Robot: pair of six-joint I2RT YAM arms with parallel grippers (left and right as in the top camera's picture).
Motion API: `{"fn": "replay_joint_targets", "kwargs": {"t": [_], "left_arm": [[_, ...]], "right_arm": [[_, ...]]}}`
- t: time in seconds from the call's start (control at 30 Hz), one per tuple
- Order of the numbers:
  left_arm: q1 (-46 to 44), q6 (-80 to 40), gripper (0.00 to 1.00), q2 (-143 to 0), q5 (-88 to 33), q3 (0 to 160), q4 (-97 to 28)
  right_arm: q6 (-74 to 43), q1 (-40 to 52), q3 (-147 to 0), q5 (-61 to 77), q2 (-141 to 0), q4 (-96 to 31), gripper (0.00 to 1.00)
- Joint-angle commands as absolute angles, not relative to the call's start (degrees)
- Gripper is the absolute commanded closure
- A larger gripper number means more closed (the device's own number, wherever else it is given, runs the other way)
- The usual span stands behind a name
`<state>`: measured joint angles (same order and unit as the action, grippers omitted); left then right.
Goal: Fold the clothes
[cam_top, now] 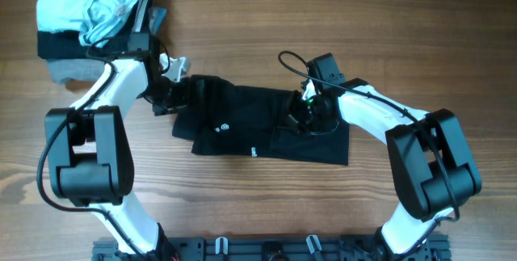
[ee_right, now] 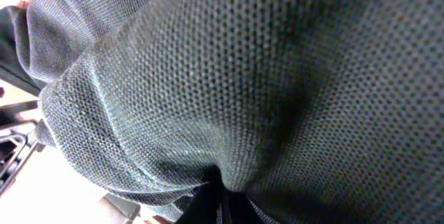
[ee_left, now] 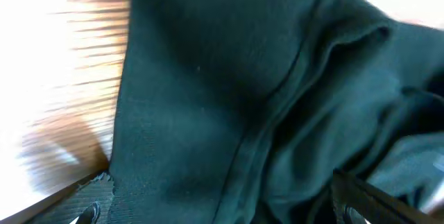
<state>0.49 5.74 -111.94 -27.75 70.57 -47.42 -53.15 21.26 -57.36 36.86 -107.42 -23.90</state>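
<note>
A black garment [cam_top: 242, 128] with small white logos lies partly folded across the middle of the table. My left gripper [cam_top: 171, 97] is at its bunched left end. In the left wrist view its two fingers are wide apart, with dark cloth [ee_left: 208, 113] lying between them. My right gripper [cam_top: 307, 117] is down on the garment's right half. In the right wrist view the mesh fabric [ee_right: 243, 78] fills the frame and is pinched into the shut jaws [ee_right: 218, 207] at the bottom.
A pile of clothes [cam_top: 93, 10], light blue on black and grey, sits at the back left corner. The wooden table [cam_top: 420, 43] shows around the garment. A black rail [cam_top: 266, 249] runs along the front edge.
</note>
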Motion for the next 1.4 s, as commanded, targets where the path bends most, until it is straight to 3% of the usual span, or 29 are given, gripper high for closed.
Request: {"fn": "replay_joint_targets", "kwargs": {"t": [0.0, 0.07, 0.13, 0.27, 0.33, 0.37, 0.47, 0.5, 0.77, 1.0, 1.1, 1.27, 1.37], "left_arm": [[-1.67, 16.78, 0.0, -118.67, -40.49, 68.47, -48.64], [-2.24, 16.78, 0.0, -118.67, -40.47, 68.47, -48.95], [-2.52, 17.65, 0.14, -118.67, -40.47, 68.47, -50.24], [-2.68, 19.62, 0.3, -118.67, -40.42, 68.47, -53.32], [-3.09, 21.04, 0.46, -118.67, -39.88, 68.47, -55.02], [-3.29, 20.99, 0.65, -118.67, -39.38, 68.47, -55.68], [-3.01, 20.4, 0.92, -118.5, -39.4, 68.84, -59.13], [-2.55, 18.68, 0.96, -118.17, -39.35, 70.0, -61.3], [-4.8, 7.53, 0.96, -112.05, -39.38, 88.99, -74.81], [-19.88, -3.6, 0.96, -109.82, -38.65, 90.08, -64.31], [-27.35, -9.23, 0.96, -109.89, -32.27, 90.08, -57.39], [-39.92, -13.02, 0.66, -111.79, -19.31, 90.08, -50.81], [-44.14, -14.0, 0.5, -114.52, -17.65, 90.06, -45.82]], "right_arm": [[-53.93, 21.34, -56.73, 36.99, -108.86, -23.38, 0.96], [-53.47, 21.34, -56.73, 37.01, -108.86, -23.38, 0.96], [-52.64, 21.34, -56.73, 37.41, -108.86, -23.33, 0.96], [-52.64, 21.34, -56.73, 37.41, -108.86, -23.31, 0.96], [-52.62, 21.32, -56.73, 37.43, -108.86, -23.31, 0.96], [-52.42, 21.3, -56.77, 37.65, -108.75, -23.42, 0.96], [-49.39, 20.8, -56.77, 37.26, -106.3, -23.7, 0.96], [-48.1, 20.01, -56.77, 36.03, -103.88, -24.47, 0.96], [-38.37, 8.23, -56.77, 26.28, -85.62, -39.18, 0.96], [-34.3, -4.93, -56.75, 25.65, -85.17, -44.25, 0.96], [-33.89, -7.99, -56.75, 25.69, -85.17, -44.31, 0.96], [-32.03, -8.86, -56.75, 25.67, -85.19, -44.47, 0.96], [-31.64, -8.88, -56.75, 25.67, -85.17, -44.47, 0.96]]}}
